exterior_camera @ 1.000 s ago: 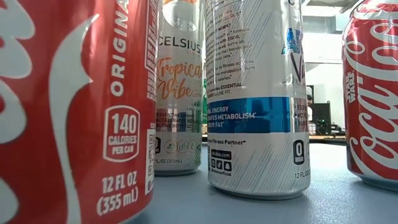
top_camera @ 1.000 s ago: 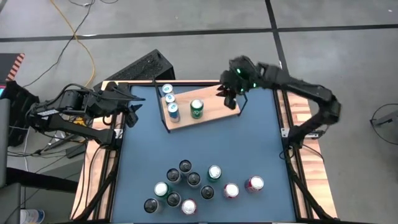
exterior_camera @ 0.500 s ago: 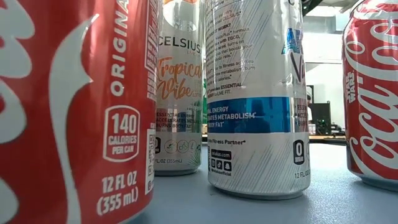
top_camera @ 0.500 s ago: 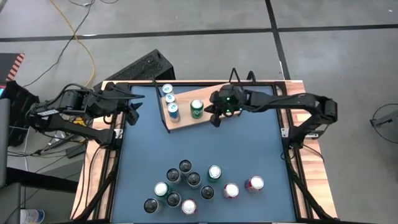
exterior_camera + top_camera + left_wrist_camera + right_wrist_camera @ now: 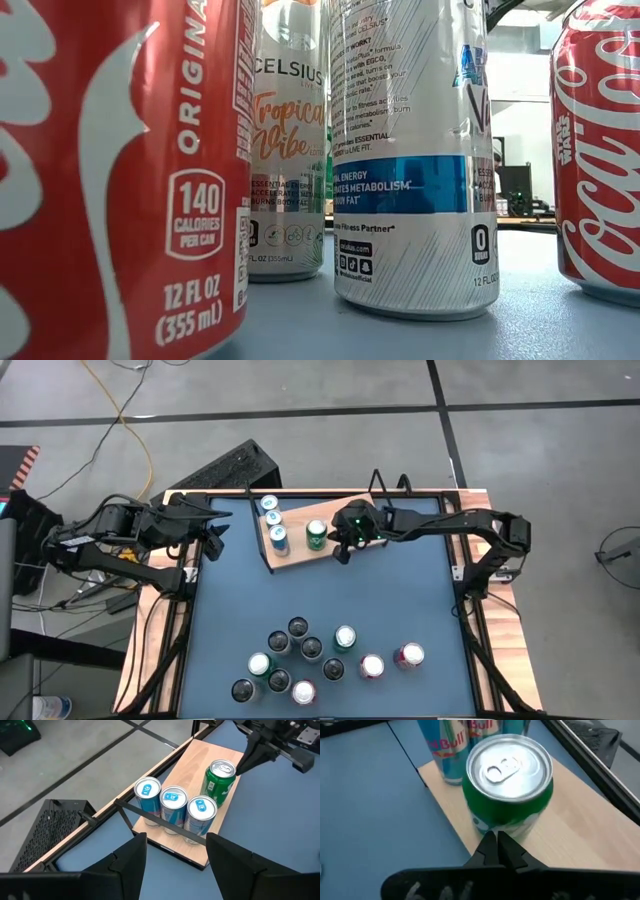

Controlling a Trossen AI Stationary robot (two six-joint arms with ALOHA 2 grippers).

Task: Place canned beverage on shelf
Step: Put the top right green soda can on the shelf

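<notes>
We see the right pincer (image 5: pixel 496 846) clenched on nothing, its tips just beside the green can (image 5: pixel 509 785) — upright on the shelf (image 5: pixel 350 542), directly ahead. The left pincer (image 5: pixel 175 865) waits well apart, released, so the right arm is nearer.

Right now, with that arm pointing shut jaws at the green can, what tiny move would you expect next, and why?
Probably a gentle nudge of the green can toward the three blue cans. The right gripper, jaws shut, sits right beside it on the shelf, and the can stands apart from that cluster. The left gripper waits at the table's edge.
</notes>
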